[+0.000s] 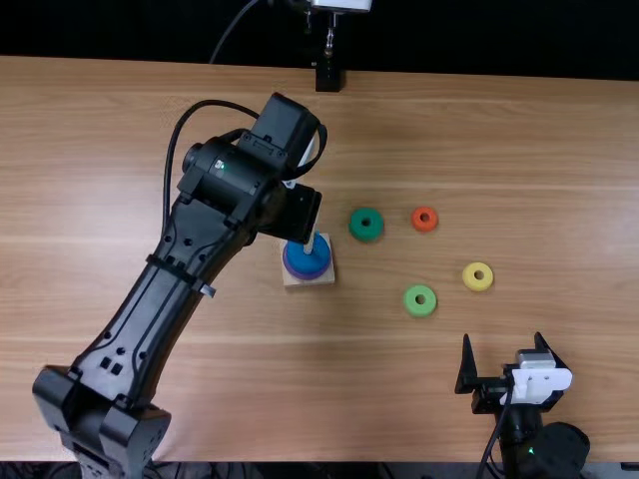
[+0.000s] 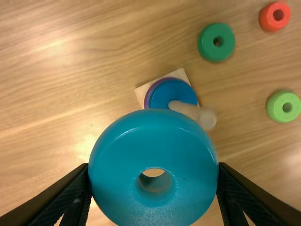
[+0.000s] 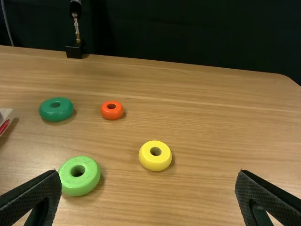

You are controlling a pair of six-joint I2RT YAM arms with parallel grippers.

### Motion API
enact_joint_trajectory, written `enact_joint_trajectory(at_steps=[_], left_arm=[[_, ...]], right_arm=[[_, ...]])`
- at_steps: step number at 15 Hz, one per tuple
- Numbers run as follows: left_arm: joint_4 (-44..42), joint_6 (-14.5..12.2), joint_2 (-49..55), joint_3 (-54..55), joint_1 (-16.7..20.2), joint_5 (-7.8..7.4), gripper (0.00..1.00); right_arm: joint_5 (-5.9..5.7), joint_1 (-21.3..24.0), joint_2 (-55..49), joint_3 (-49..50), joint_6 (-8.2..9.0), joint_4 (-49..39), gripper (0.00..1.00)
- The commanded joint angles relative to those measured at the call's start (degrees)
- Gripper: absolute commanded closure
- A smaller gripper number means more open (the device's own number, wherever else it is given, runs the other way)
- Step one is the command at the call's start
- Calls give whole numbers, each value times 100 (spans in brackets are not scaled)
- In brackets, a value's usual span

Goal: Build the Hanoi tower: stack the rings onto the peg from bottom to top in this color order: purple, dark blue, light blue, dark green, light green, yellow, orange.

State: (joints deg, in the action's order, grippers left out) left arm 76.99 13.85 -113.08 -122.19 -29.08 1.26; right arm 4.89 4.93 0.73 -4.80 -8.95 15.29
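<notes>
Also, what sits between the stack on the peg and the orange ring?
The dark green ring lies between the stack and the orange ring; the top view shows it.

A light brown wooden table (image 1: 499,150), its grain running lengthwise in long streaks, stands before a near-black backdrop (image 3: 188,33). A small black stand (image 1: 327,78) with a slim metal stem (image 1: 329,42) sits at the table's far edge, a thin cable (image 1: 233,27) curving against the dark beside it. Soft light leaves pale patches on the wood; the far right corner is rounded.
</notes>
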Motion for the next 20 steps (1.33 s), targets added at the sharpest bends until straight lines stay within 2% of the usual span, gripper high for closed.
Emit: enact_joint_trajectory(at_steps=[1,8,17,18,19,20], left_arm=[[0,71,-215,-332,-142,-10,96],[-10,71,-540,-595,-361,-31,96],[0,71,-786,-595,-441,-31,94],[0,71,-795,-587,-449,-31,88],[0,60,-795,-569,-449,1,67],[0,60,-795,-551,-449,-41,30]], right_arm=[[-14,61,-73,392,-12,302,0],[-14,61,-73,392,-23,302,0],[-14,61,-73,392,-12,302,0],[-14,61,-73,392,-23,302,0],[-14,61,-73,392,-12,302,0],[-14,61,-73,392,-23,302,0]])
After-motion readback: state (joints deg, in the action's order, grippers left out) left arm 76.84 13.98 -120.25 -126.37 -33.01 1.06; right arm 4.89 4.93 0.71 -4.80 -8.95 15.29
